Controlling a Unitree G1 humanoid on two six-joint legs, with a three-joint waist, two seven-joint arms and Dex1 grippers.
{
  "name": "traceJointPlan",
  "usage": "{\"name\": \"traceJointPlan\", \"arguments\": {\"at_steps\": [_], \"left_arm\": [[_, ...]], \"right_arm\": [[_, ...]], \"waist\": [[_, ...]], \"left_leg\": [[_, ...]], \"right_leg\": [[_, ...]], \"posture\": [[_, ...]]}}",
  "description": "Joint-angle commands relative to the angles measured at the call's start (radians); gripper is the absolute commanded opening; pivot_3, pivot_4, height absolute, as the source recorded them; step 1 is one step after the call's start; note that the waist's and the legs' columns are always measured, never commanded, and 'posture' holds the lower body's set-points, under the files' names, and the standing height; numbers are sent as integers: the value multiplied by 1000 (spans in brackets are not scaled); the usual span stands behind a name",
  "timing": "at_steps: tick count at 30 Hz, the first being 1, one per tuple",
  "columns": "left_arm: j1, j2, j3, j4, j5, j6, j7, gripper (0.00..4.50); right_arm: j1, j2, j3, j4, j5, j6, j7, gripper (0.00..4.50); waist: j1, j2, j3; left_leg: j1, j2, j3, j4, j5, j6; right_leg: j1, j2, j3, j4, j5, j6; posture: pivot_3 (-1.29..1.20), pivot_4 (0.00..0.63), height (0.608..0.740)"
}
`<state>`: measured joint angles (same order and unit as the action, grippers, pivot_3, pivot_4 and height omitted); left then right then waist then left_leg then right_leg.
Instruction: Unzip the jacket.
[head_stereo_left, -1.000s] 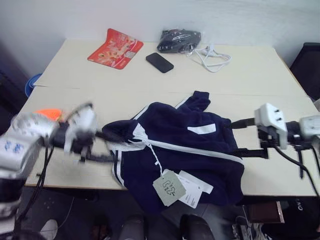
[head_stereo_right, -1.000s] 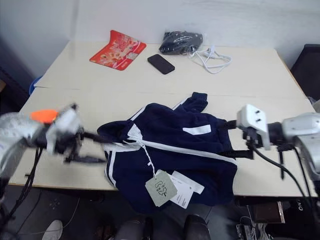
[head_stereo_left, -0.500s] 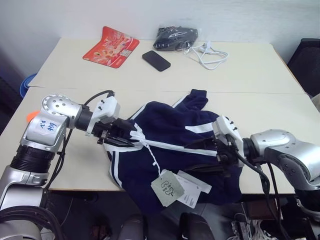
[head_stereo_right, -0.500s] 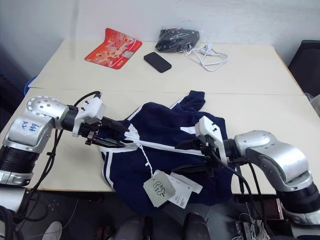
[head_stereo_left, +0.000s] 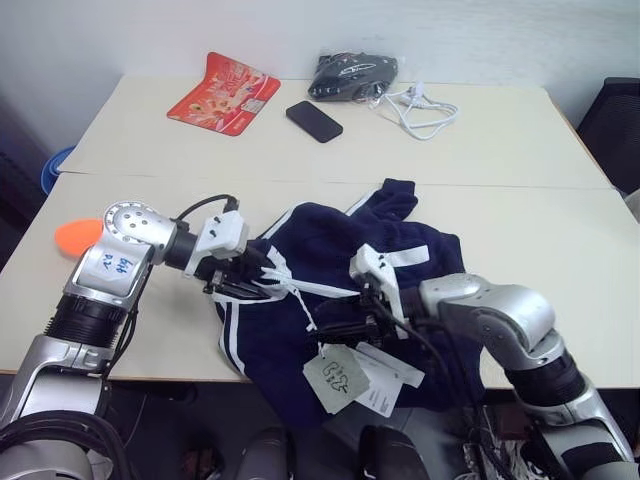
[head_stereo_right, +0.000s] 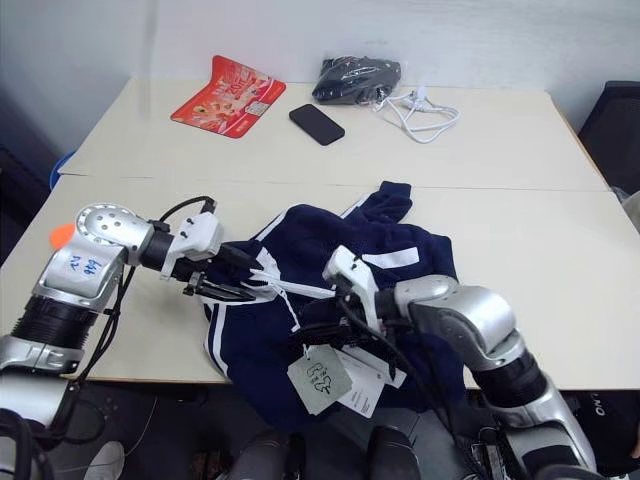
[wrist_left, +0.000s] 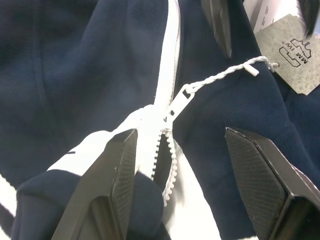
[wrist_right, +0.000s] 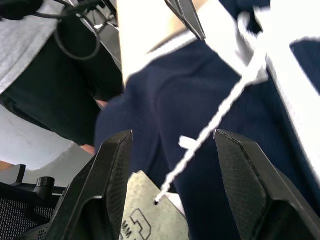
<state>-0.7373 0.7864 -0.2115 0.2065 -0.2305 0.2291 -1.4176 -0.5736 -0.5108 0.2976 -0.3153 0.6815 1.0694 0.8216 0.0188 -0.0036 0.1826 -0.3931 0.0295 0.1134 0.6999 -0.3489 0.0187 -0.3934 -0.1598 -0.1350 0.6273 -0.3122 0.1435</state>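
1. The jacket (head_stereo_left: 350, 300) lies crumpled at the near edge of the table (head_stereo_left: 500, 160), its near part and paper tags (head_stereo_left: 337, 378) hanging over that edge.
2. It looks soft, light and limp, so I judge it will bunch and slide along the table if the zipper is pulled with nothing holding the cloth.
3. The white zipper (wrist_left: 167, 85) is closed for most of its length and parted only at the collar end. The slider's pull tab (wrist_left: 179, 102) carries a white cord (wrist_left: 225, 74) that runs to a tag.
4. Best holds, in my view: the collar cloth beside the slider to anchor it, and the small pull tab itself. The tab is slim and may slip; the cord is easier to catch but could tear the tag.
5. The left gripper (wrist_left: 182, 165) reaches in from the left, pointing right and slightly down. Its fingers stand apart astride the collar end of the zipper, not pinching yet.
6. The right gripper (wrist_right: 170, 165) reaches in from the right, pointing left over the middle of the jacket. Its fingers are apart around the cord and hold nothing.
7. At the far side lie a red packet (head_stereo_left: 225, 95), a phone (head_stereo_left: 314, 121), a black bundle (head_stereo_left: 355, 75) and a white cable (head_stereo_left: 425, 110), well apart from the jacket.
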Motion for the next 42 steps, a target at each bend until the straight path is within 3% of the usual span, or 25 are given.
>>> {"name": "traceJointPlan", "arguments": {"at_steps": [1,7,11,16,22,31,42], "left_arm": [[-5,-3,22,-21,5,-16,11,2912],[-15,-18,19,3,17,-41,23,2912],[-35,-50,9,54,40,-72,37,2912],[-40,-81,-15,107,81,-127,24,2912],[-21,-119,-56,232,160,-273,36,2912],[-112,-204,-90,593,306,-589,174,2912],[-115,-230,-99,716,315,-660,179,2912]], "right_arm": [[-10,26,21,19,-28,-9,-16,2687],[-24,78,18,69,-45,-3,-21,2687],[-25,87,29,67,-47,-2,-2,1808],[-22,89,7,52,-19,31,14,83],[-40,64,-25,62,-7,46,39,34],[-95,46,-61,107,4,66,64,34],[-113,-41,-107,126,30,106,118,34]], "waist": [[-2,0,0],[-17,0,0],[-23,0,0],[-23,0,0],[-23,0,0],[-18,-5,-5],[-18,-5,-10]], "left_leg": [[0,0,0,0,0,0],[0,0,0,0,0,0],[0,0,0,-1,0,0],[0,0,0,-1,0,0],[0,0,0,-1,0,0],[3,0,0,0,0,0],[5,0,0,0,0,1]], "right_leg": [[0,0,0,0,0,0],[0,0,0,0,0,0],[0,0,0,0,0,0],[0,0,0,0,0,0],[0,0,0,0,0,0],[3,0,0,1,0,0],[4,-1,0,2,0,0]], "posture": [[0,150,740],[0,150,740],[0,150,740],[0,150,740],[0,150,740],[0,150,740],[0,150,740]]}}
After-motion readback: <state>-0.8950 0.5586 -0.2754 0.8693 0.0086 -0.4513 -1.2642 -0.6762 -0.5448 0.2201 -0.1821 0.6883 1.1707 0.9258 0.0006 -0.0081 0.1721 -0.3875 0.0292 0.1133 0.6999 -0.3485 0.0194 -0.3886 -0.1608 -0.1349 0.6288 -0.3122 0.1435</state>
